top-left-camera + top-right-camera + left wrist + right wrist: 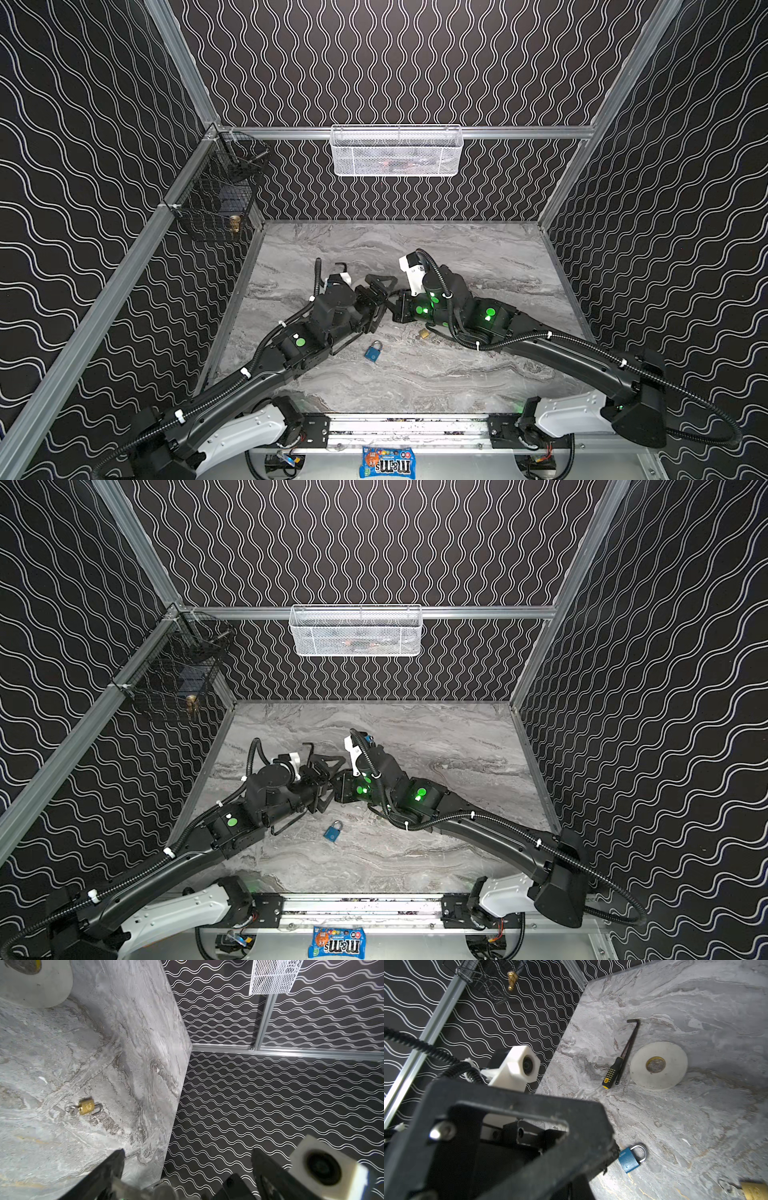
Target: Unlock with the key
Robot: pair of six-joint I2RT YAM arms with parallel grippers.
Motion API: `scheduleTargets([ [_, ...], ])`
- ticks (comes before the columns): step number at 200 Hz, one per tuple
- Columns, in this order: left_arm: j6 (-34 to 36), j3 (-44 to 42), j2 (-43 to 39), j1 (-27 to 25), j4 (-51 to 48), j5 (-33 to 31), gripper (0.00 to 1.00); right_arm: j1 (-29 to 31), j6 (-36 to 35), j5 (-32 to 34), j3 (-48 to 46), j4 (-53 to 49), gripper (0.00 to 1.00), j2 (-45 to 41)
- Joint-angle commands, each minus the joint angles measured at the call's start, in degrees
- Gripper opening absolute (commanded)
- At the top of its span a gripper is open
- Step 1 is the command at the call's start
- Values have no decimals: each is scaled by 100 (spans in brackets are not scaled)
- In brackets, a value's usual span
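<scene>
My left gripper (186,1156) stood released and my right gripper (394,309) was clenched, while the key (71,1110) lay touching the brass padlock (87,1106) on the worktop (62,1047): thin, stiff, slippery metal, I judged, best pinched at its ring end.

The whole cell is seen in both top views from high above the arm bases, facing down toward the back wall. The tabletop (415,374) edge and white mesh basket (272,976) are viewed low and close from the left wrist. The brass padlock (87,1106) is shared with the right wrist view, taken equally near, facing the left wall.
</scene>
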Motion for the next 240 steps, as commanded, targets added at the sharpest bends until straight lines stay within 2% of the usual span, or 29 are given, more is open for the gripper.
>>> scheduleTargets([
  [1,-157,-40,-120,-11,248,-291,99,28,7,-22,-66,251,0,-75],
  [36,-158,-97,-277,-7,142,-493,98,41,-42,40,-146,180,0,-225],
  [103,-153,-124,-330,-8,167,-590,82,43,-42,169,-267,154,0,-351],
  [240,-299,-196,-367,-6,24,-689,32,55,-204,83,-561,443,0,-599],
])
